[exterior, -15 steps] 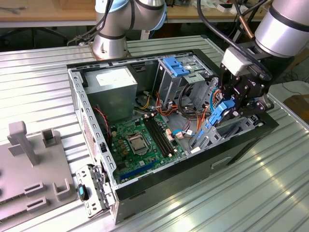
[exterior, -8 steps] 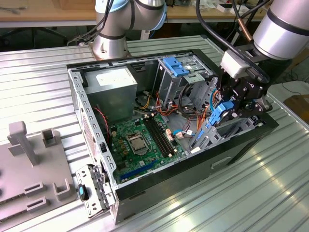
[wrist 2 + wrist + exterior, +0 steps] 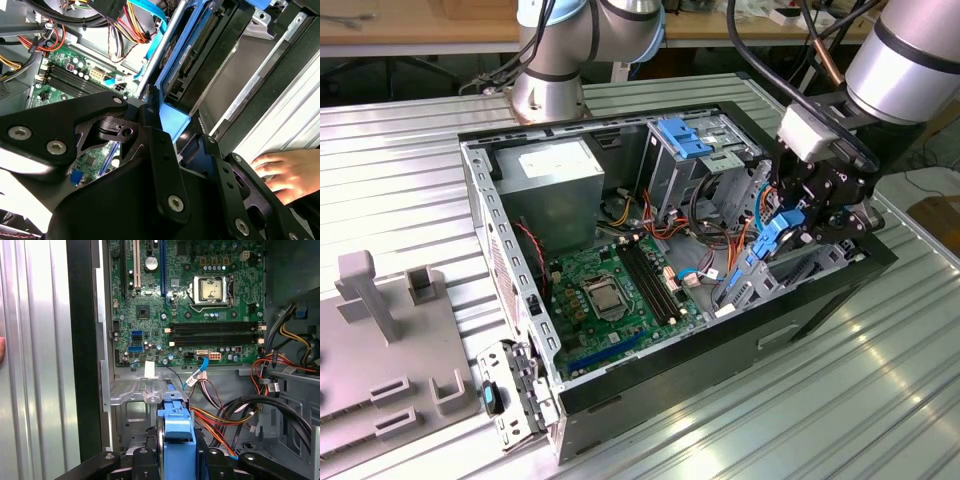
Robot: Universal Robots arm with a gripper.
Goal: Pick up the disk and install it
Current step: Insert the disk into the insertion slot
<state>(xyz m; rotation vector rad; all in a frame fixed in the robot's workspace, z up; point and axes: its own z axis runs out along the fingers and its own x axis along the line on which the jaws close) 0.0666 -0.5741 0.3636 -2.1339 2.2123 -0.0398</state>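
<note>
Fingers [image 3: 148, 464] of the gripper [image 3: 176, 460] press against both sides of the disk [image 3: 176, 432], so the tool is closed and gripping it by its blue frame. In the first wrist view the disk stands on edge between the 2 black fingers. In the second wrist view the disk [image 3: 197, 52] runs away from the black linkages of the gripper [image 3: 167, 127], dark body edged in blue, alongside the black wall of the computer case [image 3: 265, 95]. In the exterior view the gripper [image 3: 805, 215] holds the disk [image 3: 770, 240] tilted inside the open case [image 3: 650, 375], at the end toward the exterior view's right, its lower part among grey metal brackets [image 3: 760, 290] near the wall. Further in lie the green motherboard [image 3: 610, 285], orange and red cables [image 3: 662, 228], a drive cage [image 3: 670, 175] with a blue latch [image 3: 685, 138] on top, and the grey power supply [image 3: 560, 180]. The case lies on its side on a ribbed metal table [image 3: 820, 400]. A grey fixture [image 3: 380, 340] sits on the table at the exterior view's left, apart from the case. A person's hand [image 3: 282, 172] rests on the table just outside the case in the second wrist view
</note>
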